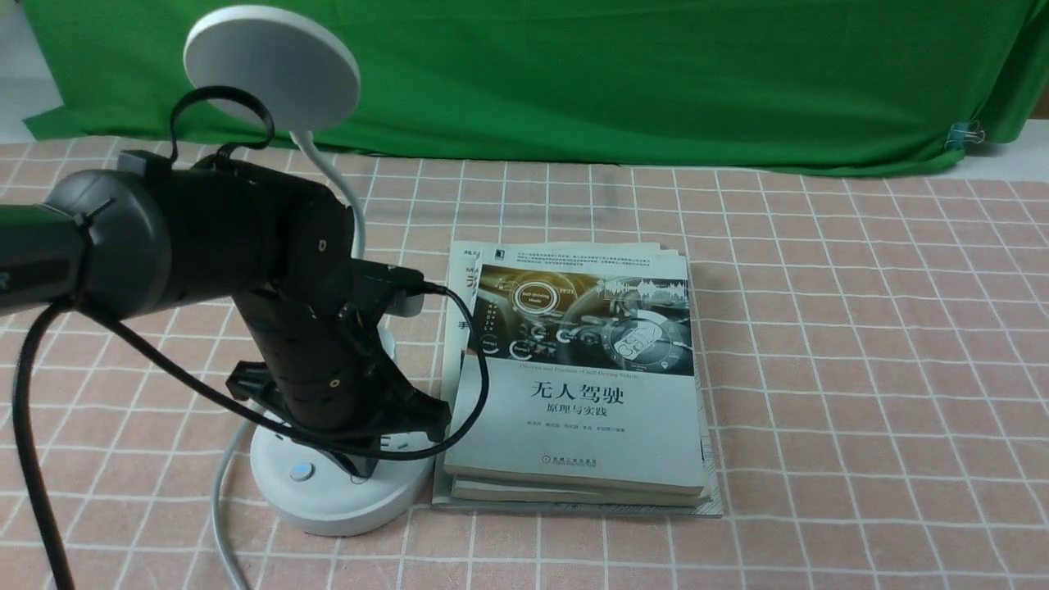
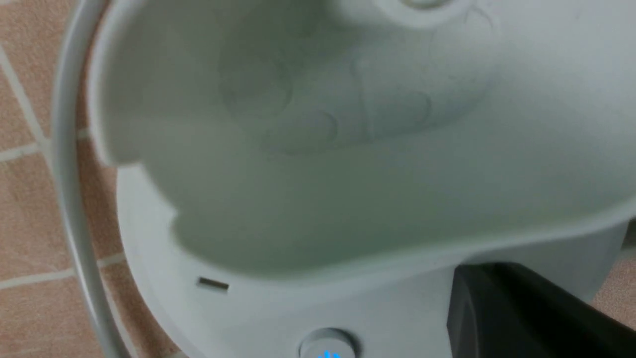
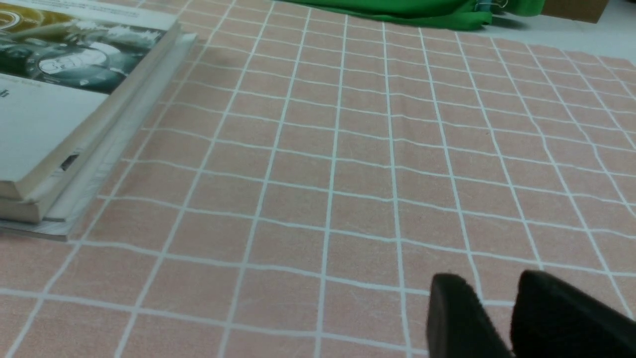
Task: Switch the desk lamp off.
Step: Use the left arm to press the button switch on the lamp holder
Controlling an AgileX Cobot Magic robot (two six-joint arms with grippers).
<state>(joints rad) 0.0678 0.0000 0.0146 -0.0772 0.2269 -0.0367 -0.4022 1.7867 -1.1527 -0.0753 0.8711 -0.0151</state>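
At the near left of the table, you had the round white base [image 1: 344,515] of the desk lamp [image 1: 272,65], its blue-marked button [image 1: 301,471] uncovered. Just beside that button, your left gripper [image 1: 361,469] pointed down over the base, its 2 fingers apparently together; contact was hidden. Your right gripper [image 3: 489,303] was not fully closed. Beyond the base's right edge, the books [image 1: 574,410] lay close by; farther back, the disc head showed no obvious glow. You seemed to be at the pressing step: if the press was unfinished, you needed 1 short downward push, then a straight lift clear of the neck [image 1: 336,176].
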